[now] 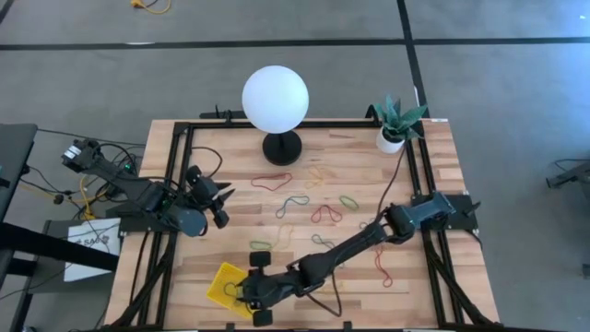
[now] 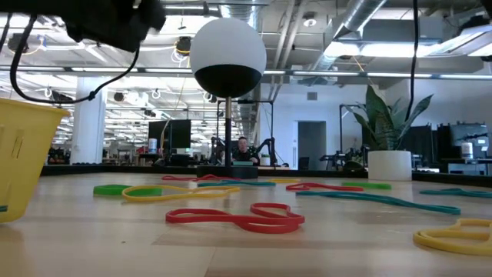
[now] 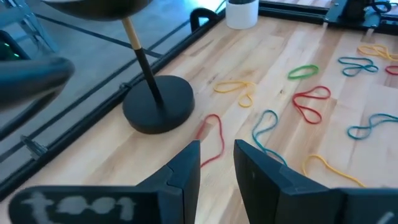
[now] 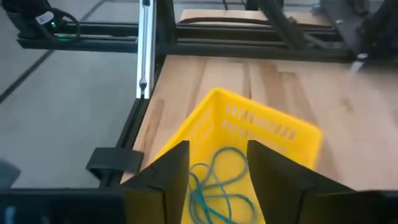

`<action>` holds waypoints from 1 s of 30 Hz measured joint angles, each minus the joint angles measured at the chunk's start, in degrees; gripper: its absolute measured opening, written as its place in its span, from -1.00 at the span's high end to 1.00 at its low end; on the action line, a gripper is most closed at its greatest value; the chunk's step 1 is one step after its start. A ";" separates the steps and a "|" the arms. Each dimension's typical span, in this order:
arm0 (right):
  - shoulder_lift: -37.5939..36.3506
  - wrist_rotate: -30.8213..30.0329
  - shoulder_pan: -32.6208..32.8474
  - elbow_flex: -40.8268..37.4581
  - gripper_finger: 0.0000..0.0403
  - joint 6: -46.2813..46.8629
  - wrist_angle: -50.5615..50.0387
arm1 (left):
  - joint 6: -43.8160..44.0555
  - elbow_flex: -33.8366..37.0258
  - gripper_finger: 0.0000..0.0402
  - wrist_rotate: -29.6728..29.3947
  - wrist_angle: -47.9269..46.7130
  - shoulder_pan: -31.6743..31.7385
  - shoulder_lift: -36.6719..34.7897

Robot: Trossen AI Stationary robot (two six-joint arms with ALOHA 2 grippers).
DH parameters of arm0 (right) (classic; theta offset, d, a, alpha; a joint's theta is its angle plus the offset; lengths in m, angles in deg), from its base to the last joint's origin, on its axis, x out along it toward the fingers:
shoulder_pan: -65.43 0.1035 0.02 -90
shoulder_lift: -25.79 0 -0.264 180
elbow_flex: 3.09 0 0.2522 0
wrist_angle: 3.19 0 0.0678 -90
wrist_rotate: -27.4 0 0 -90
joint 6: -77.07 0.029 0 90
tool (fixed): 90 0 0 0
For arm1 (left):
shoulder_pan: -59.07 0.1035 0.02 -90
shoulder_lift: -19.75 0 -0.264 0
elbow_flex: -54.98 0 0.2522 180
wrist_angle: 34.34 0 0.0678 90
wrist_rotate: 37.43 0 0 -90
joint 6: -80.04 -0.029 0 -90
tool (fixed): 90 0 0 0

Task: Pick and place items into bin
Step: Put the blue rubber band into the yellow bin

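Note:
The yellow bin [image 1: 224,284] sits on the table near its front edge, left of centre. My right gripper [image 1: 255,288] hangs open over it. In the right wrist view its fingers [image 4: 217,152] stand apart above the bin [image 4: 273,134], where teal rubber bands [image 4: 219,183] lie loose on the floor. Several more bands lie across the table's middle, among them a red one [image 1: 272,181], a teal one [image 1: 293,204] and a green one [image 1: 348,201]. My left gripper [image 1: 221,198] waits above the table's left side, its fingers [image 3: 217,149] slightly apart and holding nothing.
A white globe lamp [image 1: 275,99] on a black base [image 1: 281,148] stands at the far middle, and a potted plant [image 1: 391,138] at the far right corner. A black frame [image 1: 175,184] runs along the table's sides. In the low view, bands [image 2: 246,218] lie flat on the wood.

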 joint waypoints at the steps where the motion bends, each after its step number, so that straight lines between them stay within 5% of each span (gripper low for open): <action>1: -1.46 -0.02 0.00 0.02 0.19 -0.33 -2.80 | 0.19 0.00 0.56 0.41 0.00 0.00 0.01; 7: -9.79 -1.71 -1.04 0.11 0.16 0.75 -24.35 | 0.20 0.00 0.56 6.73 2.82 0.15 0.38; 12: -17.90 -12.09 -3.06 0.11 0.21 5.96 -46.94 | -3.76 -0.03 0.56 12.78 15.01 3.03 4.67; 15: -21.59 -19.02 -4.11 0.00 0.24 10.99 -58.91 | -5.59 -0.09 0.56 18.77 21.32 6.16 11.13; 20: -27.34 -20.85 -5.57 0.00 0.30 15.60 -72.75 | -6.69 -0.07 0.56 24.19 30.83 12.28 26.09; 26: -38.81 -20.74 -6.23 -11.09 0.36 13.39 -73.48 | -4.56 -0.02 0.56 36.51 42.07 18.95 39.86; 30: -51.62 -19.48 -6.47 -27.85 0.40 13.66 -61.62 | -3.21 -0.02 0.56 38.76 47.94 21.44 43.86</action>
